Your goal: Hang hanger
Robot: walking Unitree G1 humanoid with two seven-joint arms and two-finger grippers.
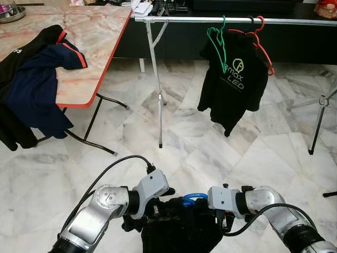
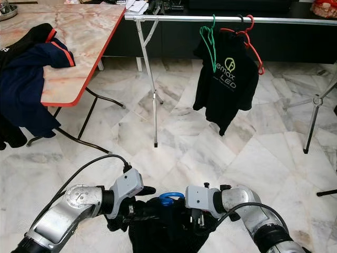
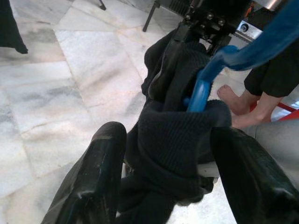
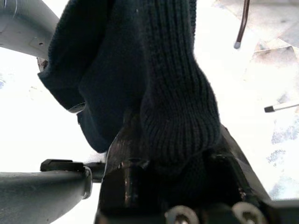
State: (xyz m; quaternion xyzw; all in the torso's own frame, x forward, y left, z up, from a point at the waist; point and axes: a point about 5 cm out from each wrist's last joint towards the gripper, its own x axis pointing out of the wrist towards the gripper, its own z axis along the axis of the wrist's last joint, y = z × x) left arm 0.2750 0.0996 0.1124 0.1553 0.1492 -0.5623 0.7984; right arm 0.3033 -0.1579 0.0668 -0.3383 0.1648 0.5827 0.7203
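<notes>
Marble floor (image 1: pixel 210 153): pale veined tiles across the whole frame, bare between robot and rail.

Counter (image 1: pixel 89 47): marble-patterned folding top with red edge, upper left; dark navy and black garments (image 1: pixel 31 89) draped over its near side.

Clothes rail (image 1: pixel 237 20): metal bar along the top of the frame on tripod legs. It carries a black printed T-shirt (image 1: pixel 234 84) on a red hanger (image 1: pixel 259 39), with an empty green hanger (image 1: pixel 217 42) just beside it.

Black garment (image 1: pixel 179 229): bottom centre, being fitted onto the blue hanger (image 1: pixel 194 199), whose hook stands up between the two wrists.

Left pincer (image 3: pixel 168 182): fingers (image 3: pixel 100 172) part open around a bunched fold of the garment's ribbed collar, the blue hanger just beyond.

Right pincer (image 4: pixel 173 177): closed on the ribbed knit of the same garment, seen close in the right wrist view.

Step in hand, by judgement: still working the garment onto the blue hanger, well apart from the rail at present. The next move calls for closing the left pincer on the garment at the hanger and fitting it further.

A person's bare feet (image 3: pixel 243 105) stand on the floor at the right edge of the left wrist view.
</notes>
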